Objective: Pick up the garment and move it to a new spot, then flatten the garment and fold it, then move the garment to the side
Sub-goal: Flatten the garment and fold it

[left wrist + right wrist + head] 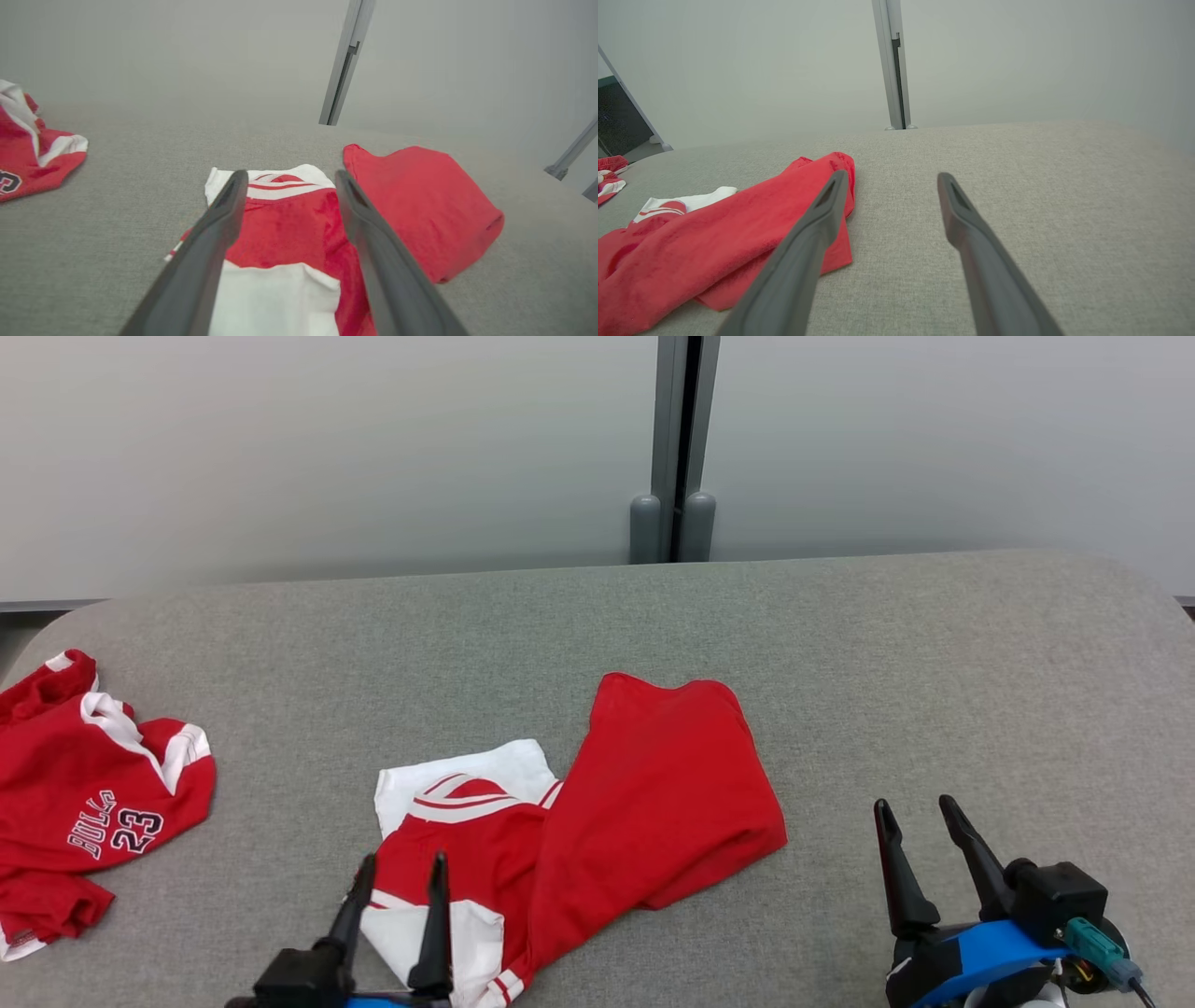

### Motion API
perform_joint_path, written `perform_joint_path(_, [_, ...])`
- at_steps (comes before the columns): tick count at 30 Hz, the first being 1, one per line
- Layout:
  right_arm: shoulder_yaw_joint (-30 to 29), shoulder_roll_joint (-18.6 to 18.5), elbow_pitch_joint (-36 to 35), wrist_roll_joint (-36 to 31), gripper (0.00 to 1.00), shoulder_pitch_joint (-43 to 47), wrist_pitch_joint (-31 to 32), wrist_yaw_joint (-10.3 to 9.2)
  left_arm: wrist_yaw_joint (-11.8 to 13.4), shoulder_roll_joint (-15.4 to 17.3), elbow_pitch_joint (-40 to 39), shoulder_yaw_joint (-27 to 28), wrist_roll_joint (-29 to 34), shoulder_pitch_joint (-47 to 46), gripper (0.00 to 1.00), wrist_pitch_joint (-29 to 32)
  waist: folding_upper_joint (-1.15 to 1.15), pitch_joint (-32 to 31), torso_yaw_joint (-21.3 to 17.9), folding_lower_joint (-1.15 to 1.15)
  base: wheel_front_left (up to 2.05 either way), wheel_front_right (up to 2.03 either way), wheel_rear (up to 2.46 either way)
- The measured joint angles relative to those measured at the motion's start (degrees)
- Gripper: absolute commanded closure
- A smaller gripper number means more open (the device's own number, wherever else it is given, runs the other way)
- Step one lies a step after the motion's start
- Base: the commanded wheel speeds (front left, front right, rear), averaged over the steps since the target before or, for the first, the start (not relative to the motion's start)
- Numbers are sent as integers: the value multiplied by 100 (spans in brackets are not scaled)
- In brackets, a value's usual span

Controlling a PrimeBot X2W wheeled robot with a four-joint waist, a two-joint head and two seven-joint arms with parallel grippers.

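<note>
A red and white garment (597, 803) lies crumpled on the grey table, near the front middle; its red half is folded over to the right. My left gripper (401, 875) hovers over its near left corner, open, nothing between the fingers. In the left wrist view the garment (289, 228) lies under and beyond the left gripper (288, 179). My right gripper (915, 814) stands open over bare table to the garment's right. In the right wrist view the right gripper (889, 179) has the garment (714, 233) to its left.
A second red jersey (84, 803) printed "BULLS 23" lies bunched at the table's left edge, also seen as a red jersey (32, 154) at far left. The grey table (934, 663) is backed by a pale wall with a grey post (674, 448).
</note>
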Motion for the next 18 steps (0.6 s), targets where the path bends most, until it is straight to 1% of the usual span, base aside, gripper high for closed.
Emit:
perform_joint_path(5, [-19, 0, 5, 0, 0, 45, 0, 0, 40, 0, -582, 600, 309, 44, 0, 0, 0, -56, -55, 0, 0, 0, 0])
perform_joint_path(8, [-34, 1, 1, -7, 0, 84, 0, -1, -11, -1, -768, 906, 460, 96, 0, 0, 0, -80, -86, 0, 0, 0, 0])
perform_joint_path(13, [-109, 1, -8, -56, 0, 130, 0, 0, -94, 1, -855, 1334, 677, 109, 0, 0, 0, -101, -118, 0, 0, 0, 0])
perform_joint_path(18, [-166, 0, 1, -76, 0, 224, 0, 0, -167, 1, -655, 1594, 800, 110, 0, 0, 0, -103, -133, 0, 0, 0, 0])
